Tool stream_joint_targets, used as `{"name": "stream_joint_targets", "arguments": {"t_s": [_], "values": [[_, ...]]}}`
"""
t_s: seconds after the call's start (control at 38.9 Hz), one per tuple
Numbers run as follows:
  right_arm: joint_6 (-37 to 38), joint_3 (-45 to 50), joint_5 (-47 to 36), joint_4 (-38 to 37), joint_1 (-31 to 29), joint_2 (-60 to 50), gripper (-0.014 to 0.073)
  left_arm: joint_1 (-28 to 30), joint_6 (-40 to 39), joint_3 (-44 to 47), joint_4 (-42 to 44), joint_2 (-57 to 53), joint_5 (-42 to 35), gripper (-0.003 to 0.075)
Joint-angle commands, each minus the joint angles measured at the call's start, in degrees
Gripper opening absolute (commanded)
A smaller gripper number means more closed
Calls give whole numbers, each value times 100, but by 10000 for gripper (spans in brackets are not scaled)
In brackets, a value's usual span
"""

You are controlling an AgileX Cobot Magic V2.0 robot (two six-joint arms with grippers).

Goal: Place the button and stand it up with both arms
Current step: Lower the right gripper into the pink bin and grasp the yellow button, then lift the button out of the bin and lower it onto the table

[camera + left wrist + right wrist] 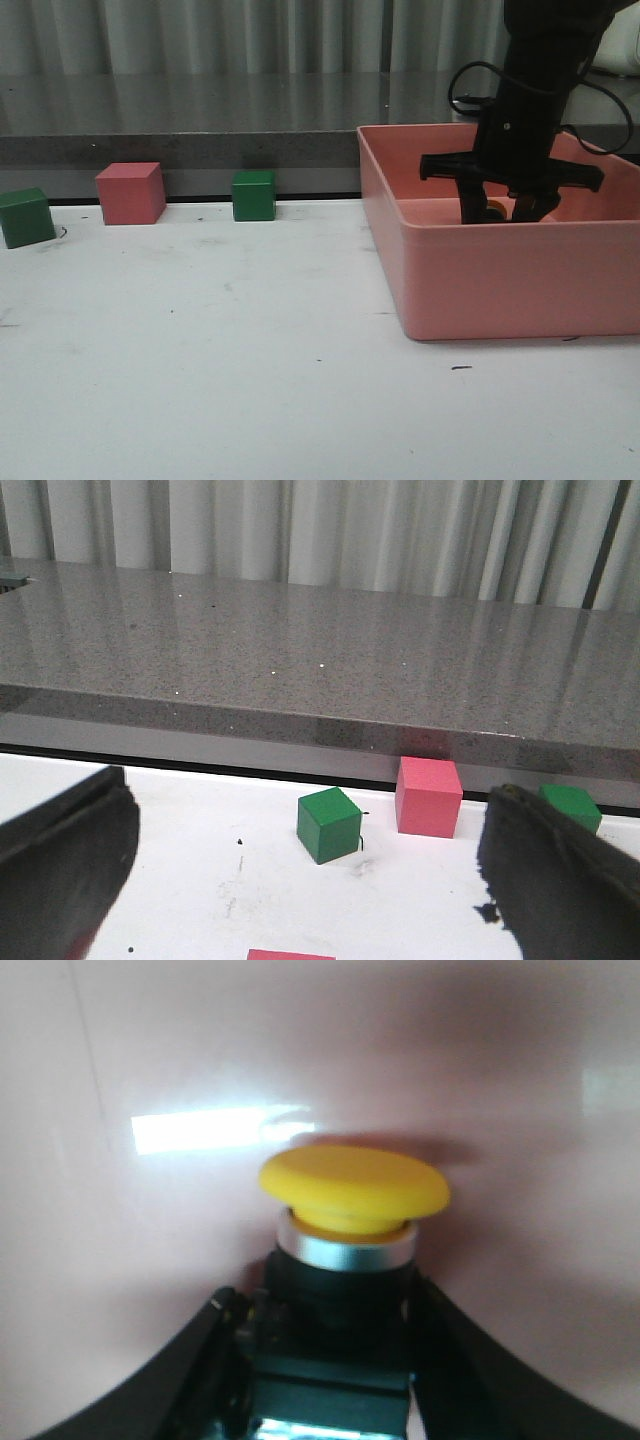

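Note:
The button point(352, 1188) has a yellow mushroom cap, a silver ring and a dark blocky base. In the right wrist view my right gripper point(335, 1360) is shut on that base, with one black finger pressed on each side. From the front, the right gripper point(497, 212) reaches down inside the pink bin point(500, 285), and only a sliver of orange from the button point(494, 208) shows between its fingers. My left gripper point(310, 880) is open above the white table with nothing between its fingers point(60, 865). The left arm does not show in the front view.
A pink-red cube point(130, 193) and two green cubes point(25, 217) point(254, 195) line the table's far edge, in front of a grey counter. The left wrist view shows a green cube point(329, 824), the pink-red cube point(429, 796) and a second green cube.

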Motion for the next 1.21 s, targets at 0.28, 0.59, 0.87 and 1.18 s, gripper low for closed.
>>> {"name": "stream_joint_targets", "arguments": {"t_s": [0.28,0.59,0.87,1.18], "values": [[-64,-191,-65,-75,1,-970,248,-20,-11,-210,-30,68,-451,661],[-331,-191,-157,-75,458,-2064,248,-20,-11,-210,-30,68,-451,661],[-331,-489,17,118,1623,-2023,248,-20,-11,-210,-30,68,-451,661],[-326,-1373,286,314,2817,-1188,248,-20,-11,-210,-30,68,-451,661]]}}
